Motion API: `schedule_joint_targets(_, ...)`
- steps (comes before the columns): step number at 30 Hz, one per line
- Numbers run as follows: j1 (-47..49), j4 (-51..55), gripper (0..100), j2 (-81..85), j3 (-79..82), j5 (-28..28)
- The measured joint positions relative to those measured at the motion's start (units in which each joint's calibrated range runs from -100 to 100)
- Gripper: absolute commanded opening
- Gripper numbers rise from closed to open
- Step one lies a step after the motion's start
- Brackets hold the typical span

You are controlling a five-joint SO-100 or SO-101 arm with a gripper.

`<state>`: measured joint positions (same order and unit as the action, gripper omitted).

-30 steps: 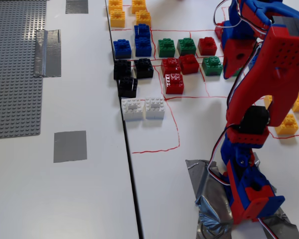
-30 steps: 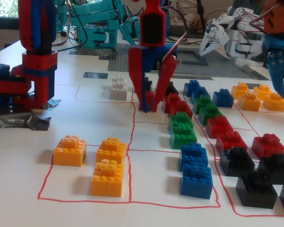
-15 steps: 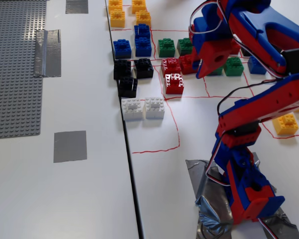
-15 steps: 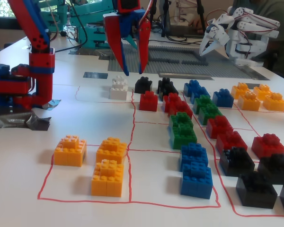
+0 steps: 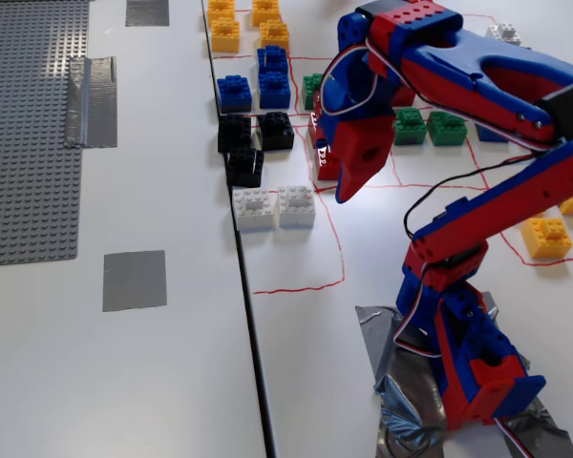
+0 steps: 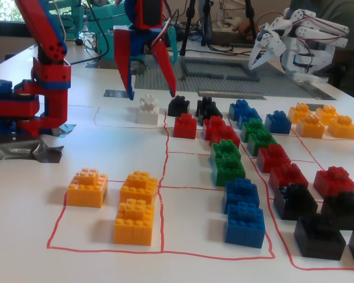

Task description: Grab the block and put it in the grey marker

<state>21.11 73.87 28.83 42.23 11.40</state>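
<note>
Two white studded bricks [image 5: 255, 207] [image 5: 296, 204] lie side by side inside a red-lined cell near the table seam. In the other fixed view they overlap into one white shape [image 6: 147, 110]. The grey marker [image 5: 134, 280] is a flat square tape patch on the left table, bare. My red and blue gripper [image 5: 334, 183] hangs in the air just right of the white bricks. In the other fixed view it [image 6: 151, 95] is open and empty, its fingers straddling the space just above the bricks without touching them.
Black bricks [image 5: 244, 143] sit just behind the white ones, with blue, yellow, green and red bricks beyond. A grey studded baseplate [image 5: 29, 124], a wrinkled tape strip [image 5: 91, 100] and a second grey patch [image 5: 147, 11] lie on the left table. A white arm [image 6: 295, 41] stands far back.
</note>
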Motion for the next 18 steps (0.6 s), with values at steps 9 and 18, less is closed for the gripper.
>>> schedule_joint_targets(9,2.63,-0.57,33,-8.34,-2.54,6.06)
schedule_joint_targets(18,6.81,-2.83,33,-11.1,-3.45,8.11)
